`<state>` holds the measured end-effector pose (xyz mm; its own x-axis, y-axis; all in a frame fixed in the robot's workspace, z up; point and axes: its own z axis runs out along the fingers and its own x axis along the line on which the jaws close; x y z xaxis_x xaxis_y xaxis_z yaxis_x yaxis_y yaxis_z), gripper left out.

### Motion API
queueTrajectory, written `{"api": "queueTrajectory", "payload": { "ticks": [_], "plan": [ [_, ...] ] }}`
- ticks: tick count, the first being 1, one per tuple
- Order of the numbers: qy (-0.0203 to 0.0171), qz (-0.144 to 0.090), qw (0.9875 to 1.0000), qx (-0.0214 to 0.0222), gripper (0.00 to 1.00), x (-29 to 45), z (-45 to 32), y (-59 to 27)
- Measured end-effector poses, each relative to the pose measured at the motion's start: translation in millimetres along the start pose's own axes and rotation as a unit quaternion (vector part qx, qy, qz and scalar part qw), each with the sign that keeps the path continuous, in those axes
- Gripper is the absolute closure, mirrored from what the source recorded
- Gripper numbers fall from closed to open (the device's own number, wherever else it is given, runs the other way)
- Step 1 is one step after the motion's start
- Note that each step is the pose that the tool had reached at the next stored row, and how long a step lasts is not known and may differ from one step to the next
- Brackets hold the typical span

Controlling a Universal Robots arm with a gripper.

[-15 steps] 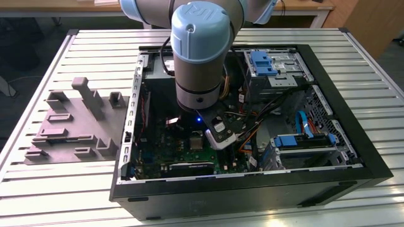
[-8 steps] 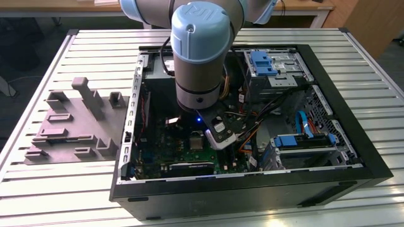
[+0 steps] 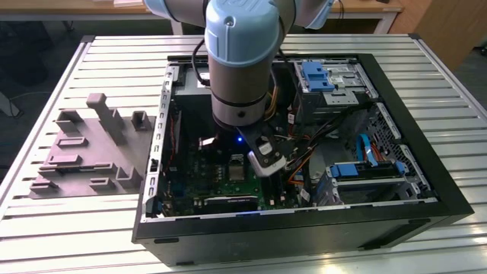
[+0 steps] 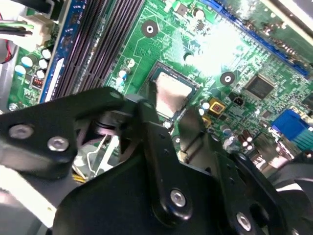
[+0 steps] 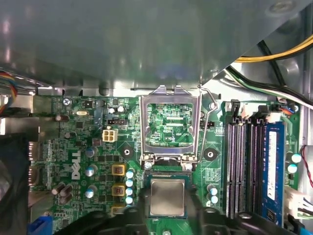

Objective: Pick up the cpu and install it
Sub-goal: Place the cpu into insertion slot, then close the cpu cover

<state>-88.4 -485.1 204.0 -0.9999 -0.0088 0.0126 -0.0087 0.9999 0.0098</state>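
Slatted aluminium table, with wooden furniture beyond it. On the table: an open black computer case and, just beside it at the exterior view's left, a grey moulded fixture. A pale blue arm hangs into the case and hides much of the interior. Its gripper is low over the green motherboard, fingers either side of the cpu; whether they are clamped or released, I cannot tell. The cpu lies flat at the socket, beside the raised load frame. Memory slots near; grey metal box overhanging.

One cpu (silvery), one case
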Motion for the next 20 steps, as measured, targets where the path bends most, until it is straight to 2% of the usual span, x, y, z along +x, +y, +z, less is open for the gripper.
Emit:
{"api": "queueTrajectory", "payload": {
  "ticks": [3, 4, 6, 7, 9, 20],
  "plan": [
    [0.0001, 0.000, 1.0000, -0.0001, 0.69, 0.0, -0.5, 0.0],
    [0.0002, 0.000, 1.0000, -0.0001, 0.69, 0.0, -0.6, 0.0],
    [0.0002, 0.000, 1.0000, 0.0000, 0.81, 0.0, -0.7, 0.0],
    [0.0002, 0.000, 1.0000, 0.0000, 0.81, 0.0, -0.7, 0.0],
    [0.0002, 0.000, 1.0000, 0.0000, 0.89, 0.0, -0.8, 0.0],
    [0.0004, 0.000, 1.0000, 0.0001, 0.89, 0.0, -2.0, 0.0]
  ]
}}
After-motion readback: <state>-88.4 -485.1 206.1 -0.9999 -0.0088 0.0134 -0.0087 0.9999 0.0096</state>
